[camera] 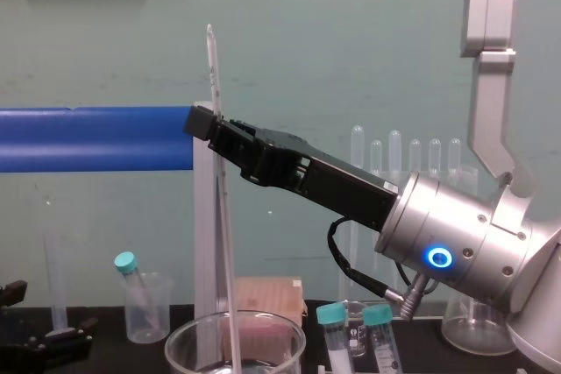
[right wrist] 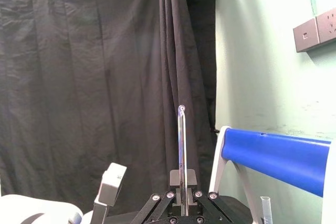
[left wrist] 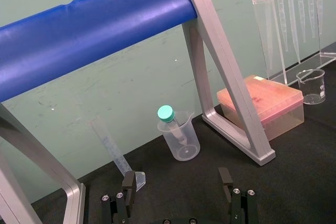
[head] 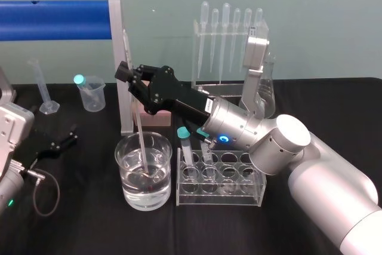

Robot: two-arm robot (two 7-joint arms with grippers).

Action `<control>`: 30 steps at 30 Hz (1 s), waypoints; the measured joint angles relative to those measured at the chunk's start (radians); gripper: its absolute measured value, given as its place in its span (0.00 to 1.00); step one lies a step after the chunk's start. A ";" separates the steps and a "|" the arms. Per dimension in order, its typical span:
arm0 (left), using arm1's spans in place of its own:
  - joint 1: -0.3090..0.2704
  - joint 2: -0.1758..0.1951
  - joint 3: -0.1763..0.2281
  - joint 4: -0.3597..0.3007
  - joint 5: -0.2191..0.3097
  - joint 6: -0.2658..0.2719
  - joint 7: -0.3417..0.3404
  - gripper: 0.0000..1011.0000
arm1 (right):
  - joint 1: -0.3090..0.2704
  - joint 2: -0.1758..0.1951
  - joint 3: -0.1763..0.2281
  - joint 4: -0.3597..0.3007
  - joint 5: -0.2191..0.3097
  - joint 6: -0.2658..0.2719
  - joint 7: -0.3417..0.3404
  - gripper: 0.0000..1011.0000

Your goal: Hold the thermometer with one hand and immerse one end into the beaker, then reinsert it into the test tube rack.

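Presently, at the tabletop's (head: pixel 83 219) front, the thermometer (head: pixel 138 129) stands with its lower end in the water of the beaker (head: pixel 128 189), the test tube rack (head: pixel 221 186) just beside. The left end effector (left wrist: pixel 177 182) lies spread and idle nearby. Farther back, the right end effector (head: pixel 131 76) pinches the thermometer's upper part. Immersion judged achieved; reinsertion outstanding.
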 joint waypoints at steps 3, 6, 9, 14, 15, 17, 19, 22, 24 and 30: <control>0.000 0.000 0.000 0.000 0.000 0.000 0.000 1.00 | 0.000 0.000 0.000 0.000 0.000 0.000 0.000 0.06; 0.000 0.000 0.000 0.000 0.000 0.000 0.000 1.00 | 0.000 0.000 0.000 0.000 0.000 0.000 0.000 0.06; 0.000 0.000 0.000 0.000 0.000 0.000 0.000 1.00 | 0.000 0.000 0.000 0.000 0.000 0.000 0.000 0.06; 0.000 0.000 0.000 0.000 0.000 0.000 0.000 1.00 | 0.000 0.000 0.000 0.000 0.000 0.000 0.000 0.06; 0.000 0.000 0.000 0.000 0.000 0.000 0.000 1.00 | 0.000 0.000 0.000 0.000 0.000 0.000 0.000 0.06; 0.000 0.000 0.000 0.000 0.000 0.000 0.000 1.00 | 0.000 0.000 0.000 0.000 0.000 0.000 0.000 0.06; 0.000 0.000 0.000 0.000 0.000 0.000 0.000 1.00 | 0.000 0.000 0.000 0.000 0.000 0.000 0.000 0.06; 0.000 0.000 0.000 0.000 0.000 0.000 0.000 1.00 | 0.000 0.000 0.000 0.000 0.000 0.000 0.000 0.06; 0.000 0.000 0.000 0.000 0.000 0.000 0.000 1.00 | 0.000 0.000 0.000 0.000 0.000 0.000 0.000 0.06; 0.000 0.000 0.000 0.000 0.000 0.000 0.000 1.00 | 0.000 0.000 0.000 0.000 0.000 0.000 0.000 0.06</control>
